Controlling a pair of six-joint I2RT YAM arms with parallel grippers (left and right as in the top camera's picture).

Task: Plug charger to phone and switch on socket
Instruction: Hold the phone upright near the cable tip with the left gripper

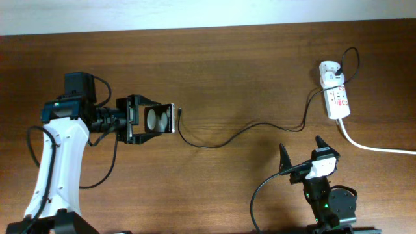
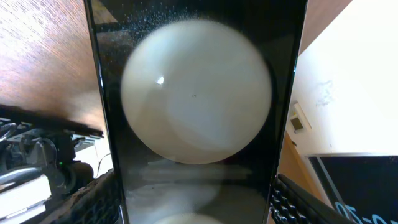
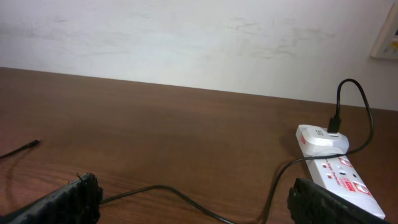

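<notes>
The phone is a black slab with two white discs, held between the fingers of my left gripper, which is shut on it at centre left. In the left wrist view the phone fills the middle of the frame. The charger cable runs over the table from its plug tip, just right of the phone, to the white adapter in the socket strip at the far right. My right gripper is open and empty, near the front edge, left of the strip.
The strip's thick white cord runs off to the right edge. A pale wall stands behind the table's far edge. The left arm's own black cable loops near its base.
</notes>
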